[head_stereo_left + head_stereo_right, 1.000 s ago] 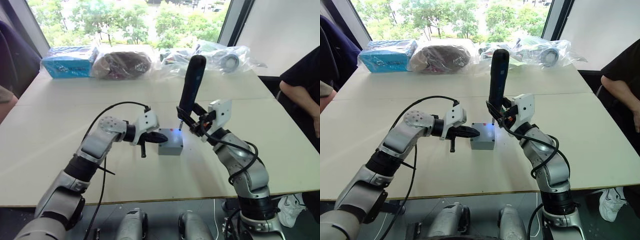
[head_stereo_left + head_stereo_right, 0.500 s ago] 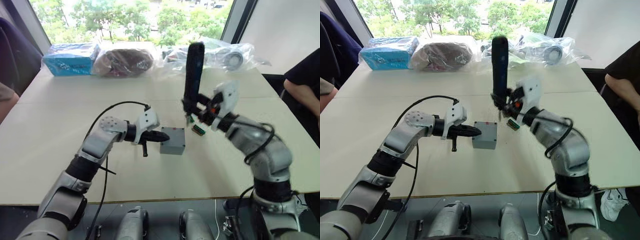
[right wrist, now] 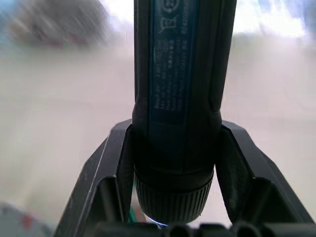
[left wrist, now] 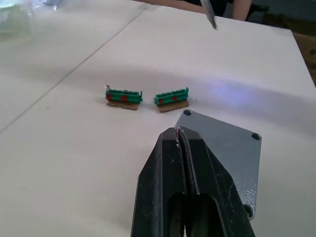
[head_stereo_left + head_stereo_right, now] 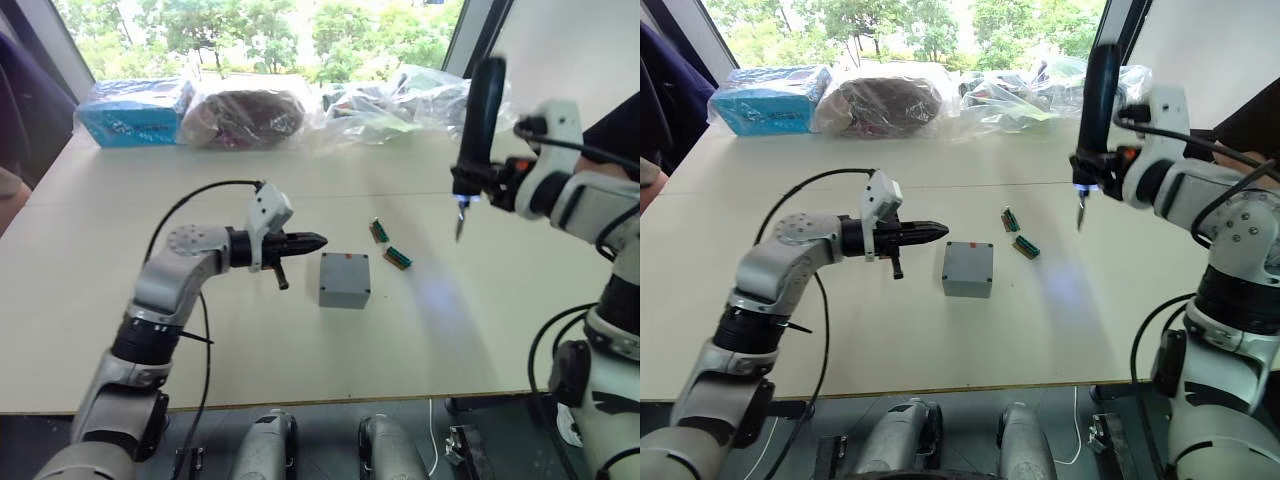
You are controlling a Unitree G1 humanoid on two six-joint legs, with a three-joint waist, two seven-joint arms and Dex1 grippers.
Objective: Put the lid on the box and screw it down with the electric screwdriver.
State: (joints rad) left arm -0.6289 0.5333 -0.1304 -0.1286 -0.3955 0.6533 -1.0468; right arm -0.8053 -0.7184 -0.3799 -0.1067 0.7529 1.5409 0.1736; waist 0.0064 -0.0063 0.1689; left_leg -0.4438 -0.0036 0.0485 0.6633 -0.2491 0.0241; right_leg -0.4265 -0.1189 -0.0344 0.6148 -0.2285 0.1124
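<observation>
A grey box (image 5: 344, 280) sits closed at the centre of the frame on a pale desk (image 5: 120, 300), its lid (image 4: 224, 143) already seated flush on top, corner screw holes showing in the left wrist view. The left end effector (image 5: 310, 241), fingers pressed together on nothing, points in from centre-left and is moving above and beside the box's far-left corner, lifted up and back from the housing rather than steadying it. At upper right of the frame the right end effector (image 3: 173, 197) clamps the lower barrel of the screwdriver (image 5: 478, 120), holding it nearly upright with the bit down and the tip light on, well apart from the box and high over the desk; a bluish glow from the tip falls on the surface to the right of the box. The upright hold keeps the bit square to the lid, but the tool has been carried away from the box, likely to be laid down on the desk at right. Two small green circuit pieces (image 5: 390, 245) lie side by side just behind and to the right of the box, between it and the tool. Plastic bags (image 5: 400, 95) and a blue packet (image 5: 130, 122) line the far edge under the window, and a person's arm (image 5: 1240, 160) shows at the right margin. Whether any screws are already seated cannot be told at this range.
</observation>
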